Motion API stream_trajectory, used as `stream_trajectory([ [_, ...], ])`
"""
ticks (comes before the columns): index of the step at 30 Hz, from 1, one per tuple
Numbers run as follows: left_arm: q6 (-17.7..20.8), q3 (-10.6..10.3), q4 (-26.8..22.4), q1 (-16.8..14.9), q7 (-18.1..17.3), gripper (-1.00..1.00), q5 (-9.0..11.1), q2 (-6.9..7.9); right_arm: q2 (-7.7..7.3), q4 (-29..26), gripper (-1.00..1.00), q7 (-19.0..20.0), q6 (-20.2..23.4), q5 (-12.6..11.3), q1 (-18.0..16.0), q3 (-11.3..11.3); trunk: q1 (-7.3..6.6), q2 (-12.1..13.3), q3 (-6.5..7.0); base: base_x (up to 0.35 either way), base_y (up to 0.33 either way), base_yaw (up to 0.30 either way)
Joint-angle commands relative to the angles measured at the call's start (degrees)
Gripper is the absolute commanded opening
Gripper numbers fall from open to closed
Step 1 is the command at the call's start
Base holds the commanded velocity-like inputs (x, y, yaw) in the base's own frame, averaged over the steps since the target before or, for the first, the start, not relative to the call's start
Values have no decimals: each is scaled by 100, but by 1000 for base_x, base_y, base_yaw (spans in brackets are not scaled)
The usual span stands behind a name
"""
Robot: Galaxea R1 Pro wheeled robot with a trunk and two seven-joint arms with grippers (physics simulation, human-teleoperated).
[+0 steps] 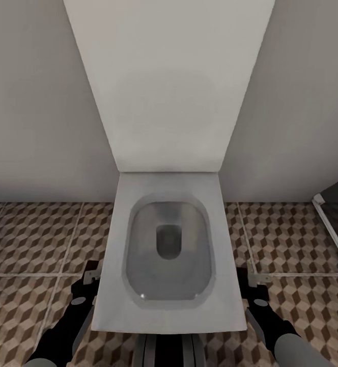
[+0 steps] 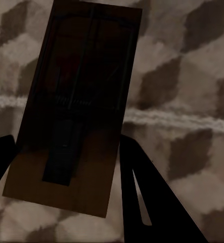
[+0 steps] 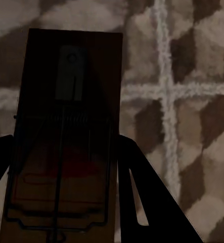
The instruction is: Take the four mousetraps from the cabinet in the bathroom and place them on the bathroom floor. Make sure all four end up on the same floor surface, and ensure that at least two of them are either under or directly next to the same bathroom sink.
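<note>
Your left gripper [image 2: 66, 167] is clamping one mousetrap [image 2: 74, 109] between its dark fingers, and your right gripper [image 3: 61, 172] is gripping a second mousetrap [image 3: 66, 136] the same way, each above the cube-patterned bathroom floor [image 1: 31, 239]. You are facing a white square toilet [image 1: 169, 250], arms flanking it; both traps seem slightly tilted, though the wrist views are dim.

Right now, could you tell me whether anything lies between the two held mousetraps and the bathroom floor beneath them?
Nothing visible does. The left mousetrap and the right mousetrap each hang over bare bathroom floor tiles. The toilet sits between the two arms, not under either trap.
</note>
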Motion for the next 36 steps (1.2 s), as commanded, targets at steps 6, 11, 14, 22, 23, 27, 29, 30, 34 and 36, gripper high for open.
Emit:
stream_trajectory([
  [6,38,-8,-9,0,27,-100,-18,4,5,6,-100,6,-60,42,-3,-89,14,-9,-137,0,0,0],
  [11,42,-8,-9,-1,25,-100,-18,10,5,6,-100,7,-71,42,-3,-117,27,-16,-248,0,0,0],
  [14,45,-3,-9,-3,25,-100,-18,11,5,6,-100,8,-72,42,-3,-121,35,-20,-314,0,0,0],
  [22,40,0,-15,-5,30,-100,-18,16,5,6,-100,11,-70,42,-3,-123,55,-31,-491,0,0,0],
  [23,40,0,-16,-5,30,-100,-18,15,5,6,-100,11,-70,42,-3,-124,58,-32,-513,0,0,0],
  [27,40,1,-24,-4,30,-100,-18,13,5,6,-100,11,-73,42,-3,-124,66,-36,-580,0,0,0],
  [29,41,1,-25,-6,30,-100,-18,12,5,6,-100,9,-71,42,-3,-124,66,-36,-580,0,0,0],
  [30,40,1,-26,-4,30,-100,-18,12,5,6,-100,7,-71,42,-3,-124,66,-36,-580,0,0,0],
  [34,39,1,-27,-4,30,-100,-18,12,5,6,-100,10,-70,42,-3,-124,66,-36,-580,0,0,0],
  [36,38,1,-27,-4,32,-100,-18,12,5,6,-100,10,-71,42,-3,-124,66,-36,-580,0,0,0],
])
